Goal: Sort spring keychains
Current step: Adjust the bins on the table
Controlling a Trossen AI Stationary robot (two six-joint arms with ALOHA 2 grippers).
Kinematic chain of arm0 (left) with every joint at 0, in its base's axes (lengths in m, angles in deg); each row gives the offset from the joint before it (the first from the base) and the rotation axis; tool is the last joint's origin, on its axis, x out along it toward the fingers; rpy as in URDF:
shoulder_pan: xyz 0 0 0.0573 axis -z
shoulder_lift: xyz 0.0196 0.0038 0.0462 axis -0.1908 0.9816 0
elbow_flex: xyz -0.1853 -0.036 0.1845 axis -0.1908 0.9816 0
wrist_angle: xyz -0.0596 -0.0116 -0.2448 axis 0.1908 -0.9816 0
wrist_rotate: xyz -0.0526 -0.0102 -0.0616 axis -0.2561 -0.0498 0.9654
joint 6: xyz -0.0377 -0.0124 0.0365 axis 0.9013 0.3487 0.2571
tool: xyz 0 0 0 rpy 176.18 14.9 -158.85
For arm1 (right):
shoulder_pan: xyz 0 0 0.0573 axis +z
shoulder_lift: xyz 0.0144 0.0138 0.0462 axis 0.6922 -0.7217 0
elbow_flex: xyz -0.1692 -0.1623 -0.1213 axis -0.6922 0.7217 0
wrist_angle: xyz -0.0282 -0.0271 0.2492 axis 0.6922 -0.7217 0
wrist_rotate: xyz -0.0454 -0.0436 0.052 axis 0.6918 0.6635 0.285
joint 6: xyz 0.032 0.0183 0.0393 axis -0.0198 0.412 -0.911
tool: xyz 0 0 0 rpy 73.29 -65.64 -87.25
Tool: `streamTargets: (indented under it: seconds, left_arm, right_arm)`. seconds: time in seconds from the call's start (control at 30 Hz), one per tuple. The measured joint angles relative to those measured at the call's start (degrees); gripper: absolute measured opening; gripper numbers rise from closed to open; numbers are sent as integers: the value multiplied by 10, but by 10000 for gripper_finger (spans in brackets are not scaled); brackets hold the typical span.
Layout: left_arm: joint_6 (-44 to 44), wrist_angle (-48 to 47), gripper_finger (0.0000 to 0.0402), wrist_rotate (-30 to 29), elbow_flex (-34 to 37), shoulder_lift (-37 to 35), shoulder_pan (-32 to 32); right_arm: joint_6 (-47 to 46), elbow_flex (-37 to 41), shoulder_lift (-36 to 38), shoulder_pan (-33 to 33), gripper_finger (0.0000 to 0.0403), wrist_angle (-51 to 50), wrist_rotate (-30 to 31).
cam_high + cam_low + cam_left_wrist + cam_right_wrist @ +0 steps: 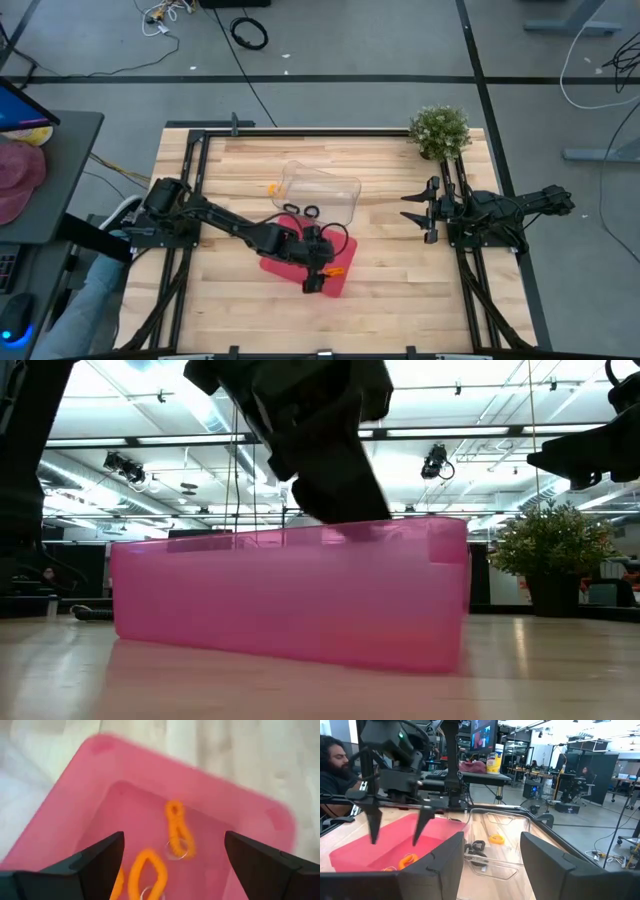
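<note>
My left gripper [320, 280] [174, 838] hangs open over the red tray [280, 268] [75, 815], fingers pointing down, and touches nothing. Three orange spring keychains [177, 832] [147, 875] lie on the tray floor below its fingers; one of them shows in the high view as the orange keychain [336, 270]. The clear tray [345, 190] [520, 827] beyond holds another orange keychain [272, 187] [496, 839] and black keychains [300, 210] [477, 846]. My right gripper [415, 207] [492, 845] waits open near the table's right edge.
A potted plant [440, 130] [550, 550] stands at the far right corner. The red tray's wall [300, 595] fills the low view, with the left arm [320, 450] reaching down behind it. A person [332, 765] sits beyond the table's left side. Bare wood lies near the front edge.
</note>
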State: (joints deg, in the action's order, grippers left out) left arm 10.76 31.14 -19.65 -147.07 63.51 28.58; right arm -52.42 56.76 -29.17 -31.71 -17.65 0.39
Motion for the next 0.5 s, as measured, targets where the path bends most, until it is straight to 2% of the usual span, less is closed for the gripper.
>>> streamTargets:
  seconds: [0.1,0.27,0.5]
  left_arm:
    - [-22,8,348,-15,0,0,-5]
    - [-34,38,348,-45,0,6,-51]
    - [-49,128,348,-62,-1,13,-95]
  right_arm:
    - [0,0,0,0,198,0,0]
    - [0,0,0,0,198,0,0]
    - [0,0,0,0,198,0,0]
